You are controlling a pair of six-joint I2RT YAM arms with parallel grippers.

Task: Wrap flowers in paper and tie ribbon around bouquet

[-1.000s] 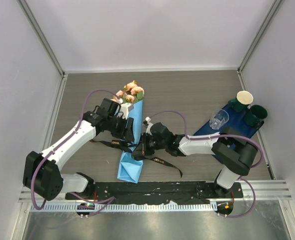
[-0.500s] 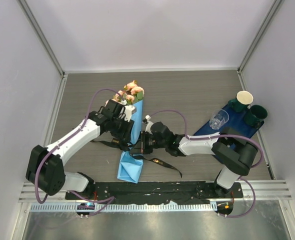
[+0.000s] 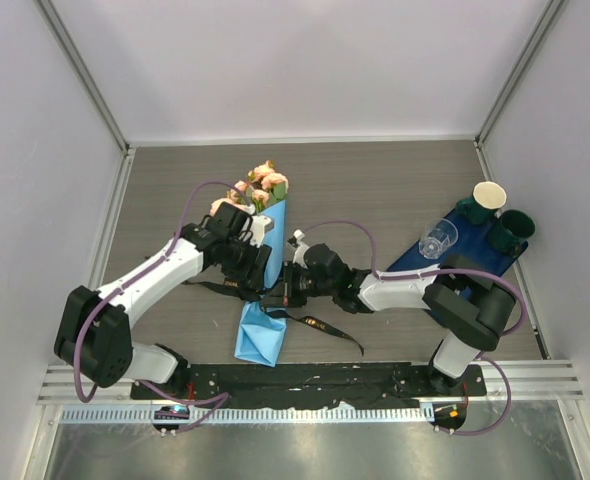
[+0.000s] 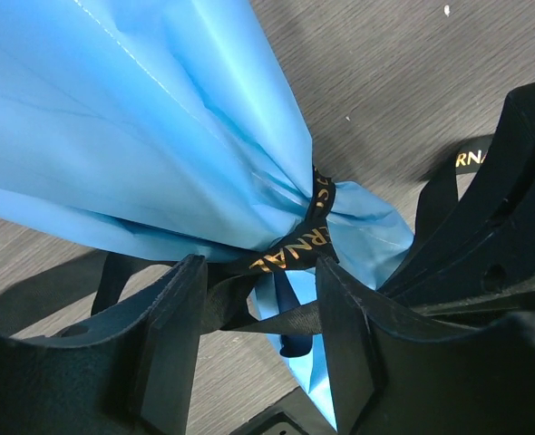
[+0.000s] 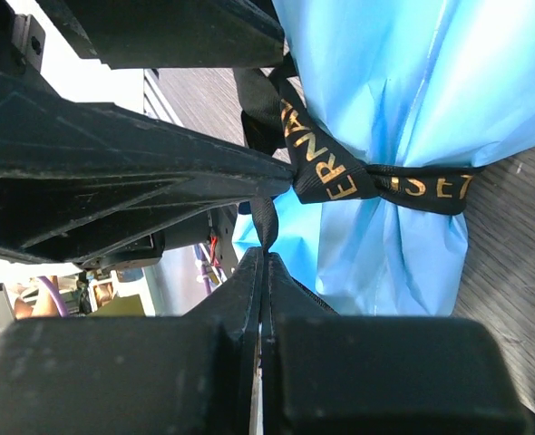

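Observation:
The bouquet lies on the table, pink flowers (image 3: 263, 182) sticking out of the far end of the light blue paper (image 3: 260, 325) cone. The black ribbon (image 3: 320, 325) with gold lettering is cinched round the cone's narrow waist (image 4: 299, 245), its knot (image 5: 331, 177) facing the right wrist camera. My left gripper (image 3: 256, 279) is at the cone's left side; in its wrist view the left gripper (image 4: 258, 326) is open, ribbon strands crossing the gap. From the right, my right gripper (image 3: 278, 295) is shut on a ribbon strand (image 5: 266, 227) just below the knot.
One ribbon tail (image 3: 207, 288) trails left on the table. A dark navy mat (image 3: 415, 262) at the right carries a tipped clear cup (image 3: 437, 239), a beige-rimmed cup (image 3: 489, 194) and a green cup (image 3: 510, 230). Grey walls close in the table's sides and back.
My left arm's wrist has shifted down, closer against the cone. The right gripper stays shut on the ribbon, nearly still. The right ribbon tail has shifted slightly.

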